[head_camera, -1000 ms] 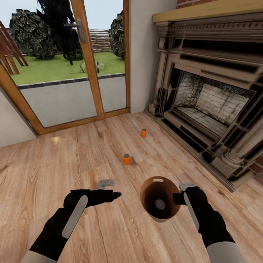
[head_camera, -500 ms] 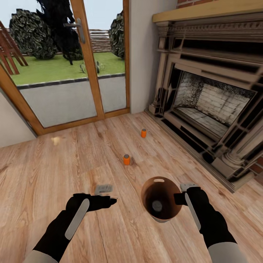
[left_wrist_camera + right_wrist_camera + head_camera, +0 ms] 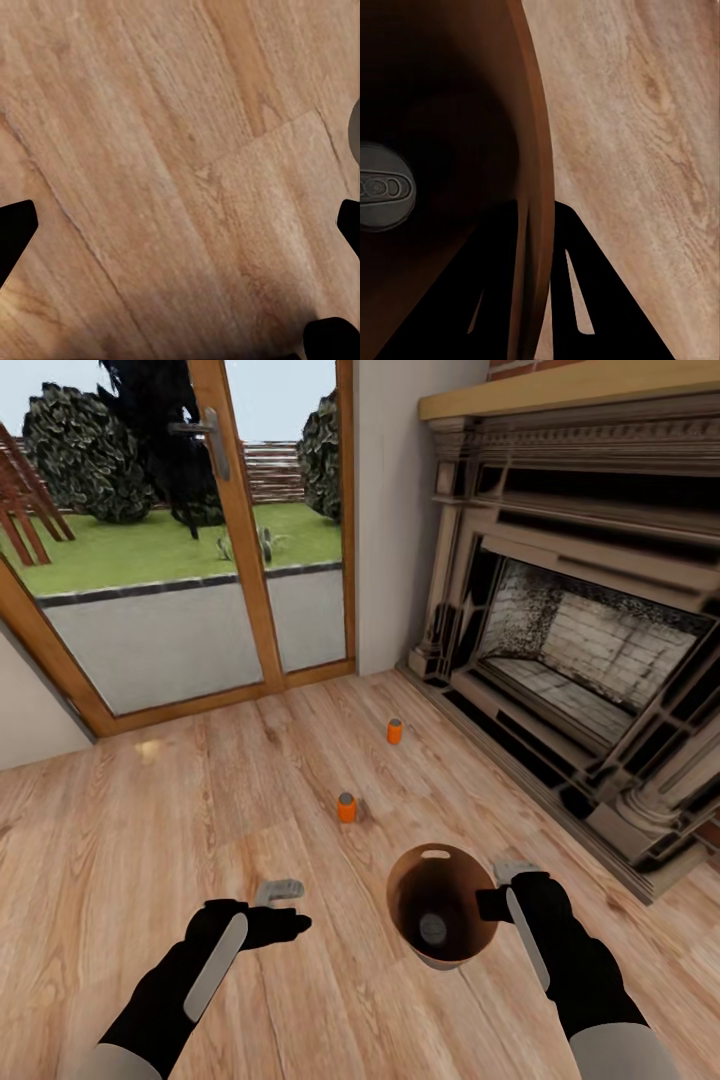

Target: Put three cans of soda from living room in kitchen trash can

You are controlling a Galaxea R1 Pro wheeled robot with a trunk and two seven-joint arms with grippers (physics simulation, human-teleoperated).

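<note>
Right now the right gripper (image 3: 497, 887) pinches the rim of the tash can (image 3: 440, 906), one finger inside the wall and one outside as the right wrist view shows, and a grey-topped can of soda (image 3: 432, 929) lies at the bin's bottom. Two orange cans stand on the plank floor (image 3: 150, 830): the nearer can (image 3: 346, 807) just ahead of the bin, the farther can (image 3: 395, 731) toward the fireplace (image 3: 560, 650) side, near the floor's edge at the hearth. The left gripper (image 3: 281, 905) hangs spread and empty above bare boards. The pinch on one side of the rim looks thin; a quick swing could tilt the bin and spill the can, or the wall could slip free. Compared with a second ago, the left arm has drawn back and lowered, and the view has shifted slightly, so the cans' apparent move is the camera's.
</note>
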